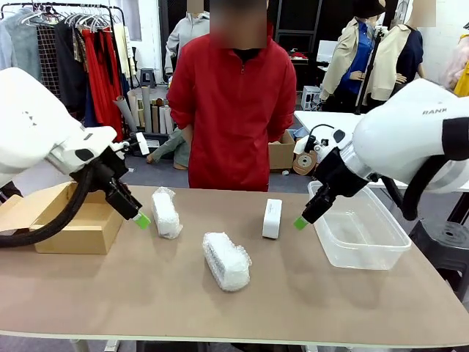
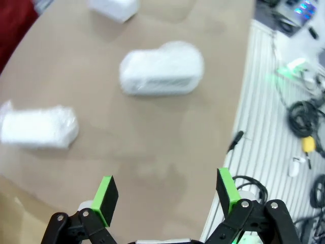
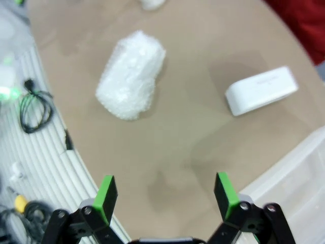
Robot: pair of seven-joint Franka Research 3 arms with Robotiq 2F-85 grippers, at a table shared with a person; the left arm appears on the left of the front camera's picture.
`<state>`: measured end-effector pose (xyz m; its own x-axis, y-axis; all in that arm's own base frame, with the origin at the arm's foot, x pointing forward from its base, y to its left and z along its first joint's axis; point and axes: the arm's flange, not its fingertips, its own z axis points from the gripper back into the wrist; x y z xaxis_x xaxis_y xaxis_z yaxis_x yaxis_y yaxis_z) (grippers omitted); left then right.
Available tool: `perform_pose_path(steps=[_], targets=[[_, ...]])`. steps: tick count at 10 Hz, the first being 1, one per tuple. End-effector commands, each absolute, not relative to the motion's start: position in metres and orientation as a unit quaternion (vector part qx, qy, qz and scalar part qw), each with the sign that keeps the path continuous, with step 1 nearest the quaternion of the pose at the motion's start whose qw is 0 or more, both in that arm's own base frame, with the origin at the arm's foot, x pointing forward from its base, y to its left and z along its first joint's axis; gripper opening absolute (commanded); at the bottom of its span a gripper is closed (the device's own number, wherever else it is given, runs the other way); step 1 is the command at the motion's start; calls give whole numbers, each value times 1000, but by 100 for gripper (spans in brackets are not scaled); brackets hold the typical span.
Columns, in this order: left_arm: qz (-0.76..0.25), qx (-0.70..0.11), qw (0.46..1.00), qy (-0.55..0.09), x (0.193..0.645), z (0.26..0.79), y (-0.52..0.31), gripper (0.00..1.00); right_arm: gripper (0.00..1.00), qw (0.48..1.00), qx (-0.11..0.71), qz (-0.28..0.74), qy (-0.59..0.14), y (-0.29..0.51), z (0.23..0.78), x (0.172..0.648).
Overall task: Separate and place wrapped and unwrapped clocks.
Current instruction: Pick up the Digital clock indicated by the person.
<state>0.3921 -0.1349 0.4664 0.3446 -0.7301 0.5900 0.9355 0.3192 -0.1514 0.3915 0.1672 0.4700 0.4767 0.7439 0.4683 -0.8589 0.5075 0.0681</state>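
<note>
Lying near-far: left bundle point(image 1: 166, 213), bare clock point(image 1: 272, 218); mid bundle point(image 1: 226, 260) diagonal; L gripper point(image 2: 167, 195), R gripper point(image 3: 165, 195) spread, empty.

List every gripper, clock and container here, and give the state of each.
left gripper: open, holding nothing.
right gripper: open, holding nothing.
left wrapped clock: wrapped, lying on the table.
middle wrapped clock: wrapped, lying on the table.
bare clock: unwrapped, on the table.
cardboard box: open.
plastic bin: lidless, empty.
</note>
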Motion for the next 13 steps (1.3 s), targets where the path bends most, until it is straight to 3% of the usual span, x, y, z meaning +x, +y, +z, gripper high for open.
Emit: perform_pose_path(steps=[1,5,8,13], targets=[[-582,-284,735,-203,417,472,-123,100,100,807,186,524,-197,159,485,412],[-607,-196,715,-288,433,495,-106,100,100,757,243,532,-292,130,511,437],[-619,-229,682,-314,442,504,-101,100,100,719,261,549,-338,108,515,449],[-613,-231,684,-321,454,509,-92,100,100,688,249,580,-358,75,519,471]])
